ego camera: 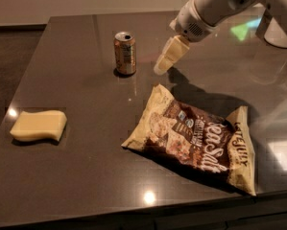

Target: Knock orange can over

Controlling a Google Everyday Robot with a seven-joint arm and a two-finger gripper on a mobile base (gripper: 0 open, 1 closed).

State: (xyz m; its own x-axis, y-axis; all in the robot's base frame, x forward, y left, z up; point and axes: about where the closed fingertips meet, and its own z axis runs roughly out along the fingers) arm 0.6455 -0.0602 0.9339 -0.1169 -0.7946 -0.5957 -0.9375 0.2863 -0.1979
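The orange can (125, 53) stands upright on the dark table, at the back left of centre, copper-orange with a silver top. My gripper (161, 69) hangs from the white arm that comes in from the upper right. Its pale fingers point down and left, and its tip is a short way to the right of the can, near the height of the can's top. A gap shows between the gripper and the can; they do not touch.
A brown and cream chip bag (196, 138) lies flat in front of the gripper, right of centre. A yellow sponge (37, 125) lies at the left. The dark glossy table (85, 176) ends at the front edge and at the left edge.
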